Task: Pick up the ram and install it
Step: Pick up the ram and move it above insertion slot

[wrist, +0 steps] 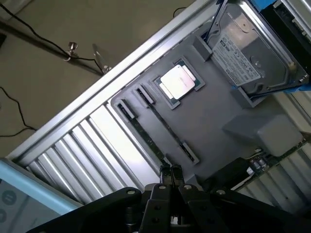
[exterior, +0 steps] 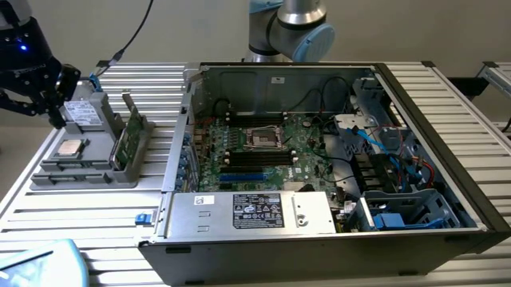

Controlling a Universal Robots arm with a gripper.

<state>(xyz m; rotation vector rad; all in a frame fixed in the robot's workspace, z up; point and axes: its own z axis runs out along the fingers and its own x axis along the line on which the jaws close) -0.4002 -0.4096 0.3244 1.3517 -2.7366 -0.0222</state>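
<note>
The ram (exterior: 130, 141) is a thin green board standing on its long edge in the grey holder tray (exterior: 88, 173), to the exterior view's left of the open computer case. My black gripper (exterior: 56, 118) hangs over the tray's far left corner, well apart from the ram, and holds nothing. Seen from the wrist, my gripper (wrist: 170, 171) is shut, its fingertips pressed together above the tray (wrist: 218, 116), and a strip of the ram (wrist: 278, 153) shows at the tray's edge. Black memory slots (exterior: 259, 156) lie on the motherboard inside the case.
The tray also holds a silver processor chip (wrist: 177, 81) and a grey drive with a white label (wrist: 252, 53). Case walls (exterior: 177, 149), a power supply box (exterior: 251, 210) and blue cables (exterior: 399, 149) surround the motherboard. A pale blue object (exterior: 40, 263) sits at the table's near left corner.
</note>
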